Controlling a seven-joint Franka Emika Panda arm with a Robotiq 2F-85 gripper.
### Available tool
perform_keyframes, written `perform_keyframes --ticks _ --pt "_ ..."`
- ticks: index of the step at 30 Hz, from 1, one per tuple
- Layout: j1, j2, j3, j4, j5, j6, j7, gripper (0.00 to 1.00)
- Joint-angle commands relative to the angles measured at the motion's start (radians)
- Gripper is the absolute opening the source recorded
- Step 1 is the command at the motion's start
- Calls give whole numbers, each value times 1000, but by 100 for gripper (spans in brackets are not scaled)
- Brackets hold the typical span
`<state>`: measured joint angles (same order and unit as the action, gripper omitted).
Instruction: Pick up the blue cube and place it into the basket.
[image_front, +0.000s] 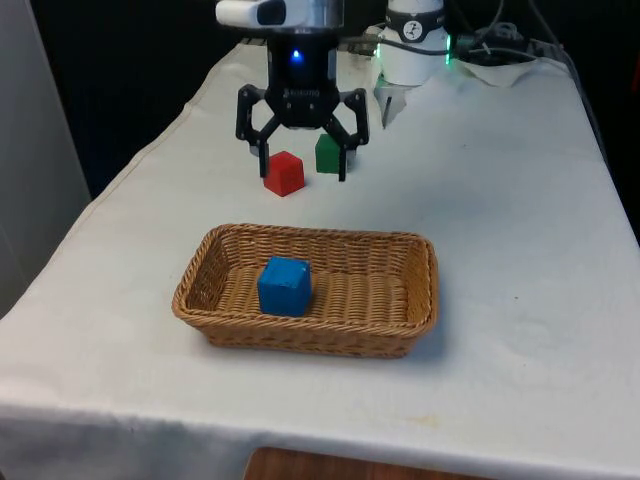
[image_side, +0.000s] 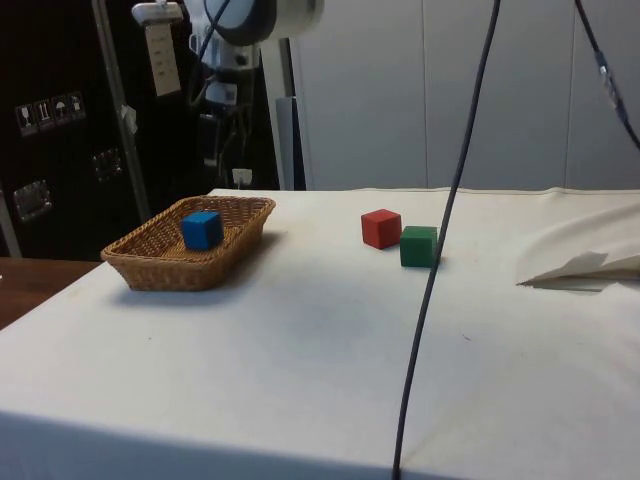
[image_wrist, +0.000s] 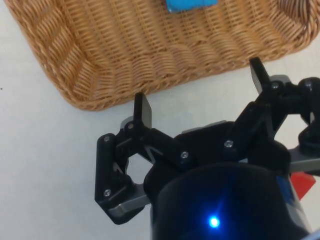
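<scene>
The blue cube (image_front: 285, 286) sits inside the wicker basket (image_front: 400, 335), toward the basket's end on the front view's left, and the basket rests near the bench's (image_front: 520, 230) front edge. The pincer (image_front: 303, 160) hangs spread wide and empty above the cloth, with a red cube (image_front: 284, 173) and a green cube (image_front: 327, 153) on the bench behind it.
</scene>
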<state>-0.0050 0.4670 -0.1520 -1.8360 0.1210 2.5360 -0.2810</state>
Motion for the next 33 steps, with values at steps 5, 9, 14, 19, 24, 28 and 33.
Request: perform_keyframes --ticks 5,9,14,19,24,28,33 --pt "2 -56 -1 -57 1 6 16 100" --pt "1 -95 -1 -96 1 6 25 100" --pt "1 -127 -2 -126 1 5 33 100" --pt "1 -174 -2 -171 1 4 44 100" --pt "1 -213 -3 -208 0 4 54 100" --pt "0 -227 -2 -220 0 0 54 100" --pt "1 -281 -4 -269 0 2 71 100"
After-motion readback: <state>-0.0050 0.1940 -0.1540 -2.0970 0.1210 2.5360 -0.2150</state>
